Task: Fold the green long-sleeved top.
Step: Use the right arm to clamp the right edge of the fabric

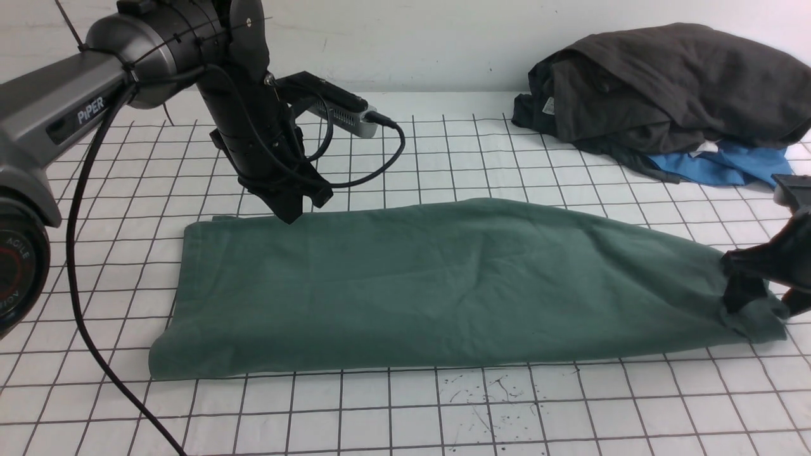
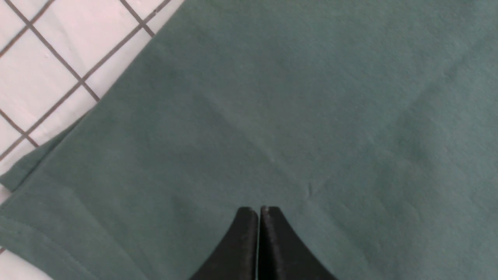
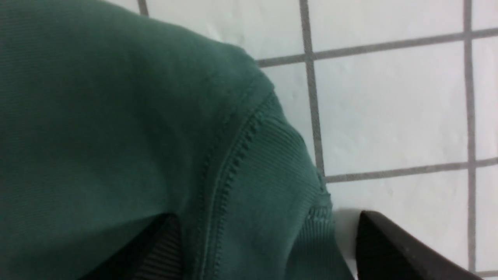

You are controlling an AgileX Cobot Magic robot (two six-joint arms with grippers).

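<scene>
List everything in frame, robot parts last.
green long-sleeved top: 1, dark green, folded into a long strip across the middle of the table
dark garments: a heap, count unclear, dark grey, far right of the table by the wall
blue garment: 1, bright blue, under the heap, partly hidden
table: 1, white with a black grid
specks: several, dark, on the table in front of the top
cable: 1, black, hanging off the left arm
left arm: 1, grey and black
left gripper: 1, black, shut, at the top's far left corner
right gripper: 1, black, open, the top's ribbed right end between its jaws
</scene>
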